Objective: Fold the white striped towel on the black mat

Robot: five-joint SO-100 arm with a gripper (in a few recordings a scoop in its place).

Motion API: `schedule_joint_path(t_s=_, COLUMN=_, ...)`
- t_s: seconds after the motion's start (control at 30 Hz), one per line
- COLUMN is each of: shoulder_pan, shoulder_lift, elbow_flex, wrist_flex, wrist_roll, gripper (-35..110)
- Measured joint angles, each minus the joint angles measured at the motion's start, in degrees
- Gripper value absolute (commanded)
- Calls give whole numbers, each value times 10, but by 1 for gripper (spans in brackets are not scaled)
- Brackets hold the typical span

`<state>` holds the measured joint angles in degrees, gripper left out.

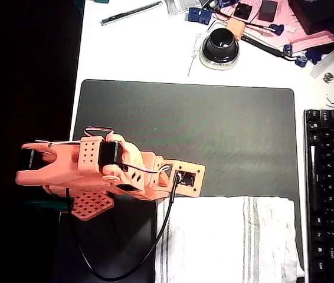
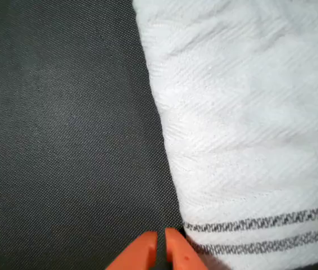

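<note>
The orange plastic tool (image 2: 160, 247) has its two tips pressed together with nothing between them. It sits low over the flat dark grey-black mat (image 2: 63, 129), right beside the corner of the white woven towel with thin grey stripes (image 2: 243, 118). I think it is there to pinch that corner and lift it for a fold. The towel looks soft and bumpy and lies flat on the mat, spreading away from the tool. The mat rests on a white counter (image 1: 143, 53).

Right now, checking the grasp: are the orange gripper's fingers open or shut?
Shut. In the wrist view the orange gripper has its fingertips pressed together, nothing between them, over the black mat beside the white striped towel edge.
</note>
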<state>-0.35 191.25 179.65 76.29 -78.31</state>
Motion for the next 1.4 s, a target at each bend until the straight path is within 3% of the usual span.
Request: schedule_joint_path(t_s=1.4, shoulder_pan=11, shoulder_lift=0, elbow_flex=0, wrist_flex=0, wrist_roll=1, gripper=2)
